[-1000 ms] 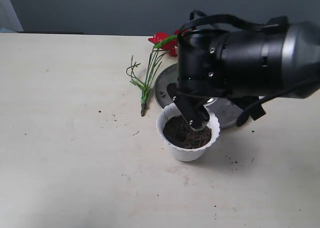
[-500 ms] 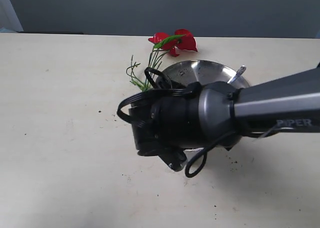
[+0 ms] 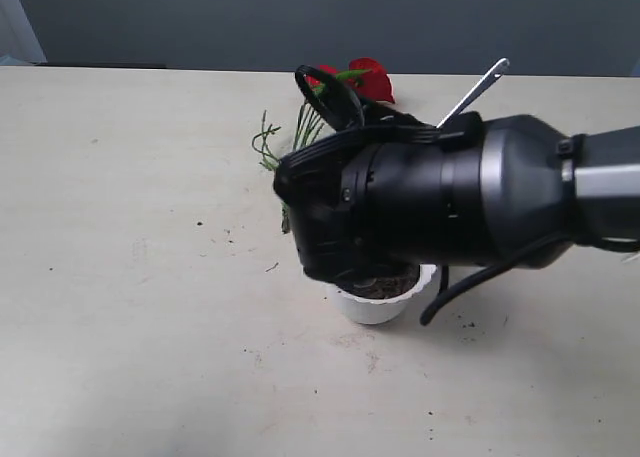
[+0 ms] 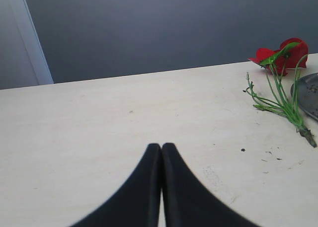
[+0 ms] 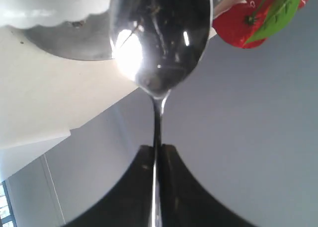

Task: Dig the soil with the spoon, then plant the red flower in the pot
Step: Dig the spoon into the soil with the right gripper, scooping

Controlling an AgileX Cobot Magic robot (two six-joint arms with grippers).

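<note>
Now right gripper, clamped on spoon, has moved over pot; handle newly visible. Left gripper closed, empty.

exterior: high, over table | wrists: low, both see red flower

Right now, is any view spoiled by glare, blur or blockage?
Right wrist view: a bright glare spot sits on the spoon bowl, which fills the upper middle of the frame close up. Exterior view: the right arm blocks most of the pot. Left wrist view: evenly lit, flower sharp, shut left gripper slightly soft.
</note>
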